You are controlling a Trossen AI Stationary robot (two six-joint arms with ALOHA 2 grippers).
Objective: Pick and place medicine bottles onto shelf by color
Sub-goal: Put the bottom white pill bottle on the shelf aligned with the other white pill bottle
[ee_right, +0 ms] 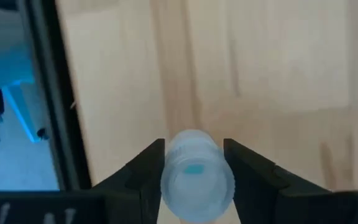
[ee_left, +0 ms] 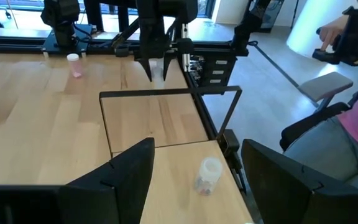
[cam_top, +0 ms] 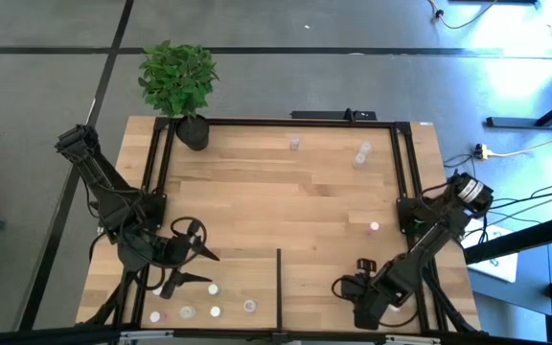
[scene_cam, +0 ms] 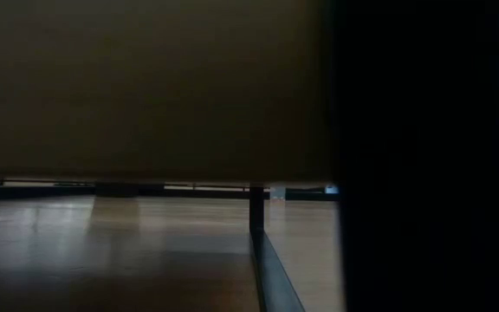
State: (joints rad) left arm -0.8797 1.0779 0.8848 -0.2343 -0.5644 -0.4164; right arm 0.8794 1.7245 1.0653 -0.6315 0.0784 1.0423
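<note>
Your right pincer is clamped on a clear medicine bottle; the wrist view shows both fingers pressed to its sides above the light wood. From above, that right pincer sits near the front edge of the shelf, right of the short black divider bar.

Your left pincer is spread wide with nothing in it, at the front left of the shelf. Its wrist view shows another bottle standing on the wood ahead of the two fingers, near the black rail, touched by neither.

Six bottles sit in a loose group at the front left: one just beside the left pincer's fingers, others at and. A pinkish one lies at the far left of that group.

Farther back you have a bottle near the rear rail, a clear one to its right, and a pink-topped one by the right rail.

A potted plant stands at the counter's back-left corner.

The low view is mostly dark; only the divider bar reads clearly.
</note>
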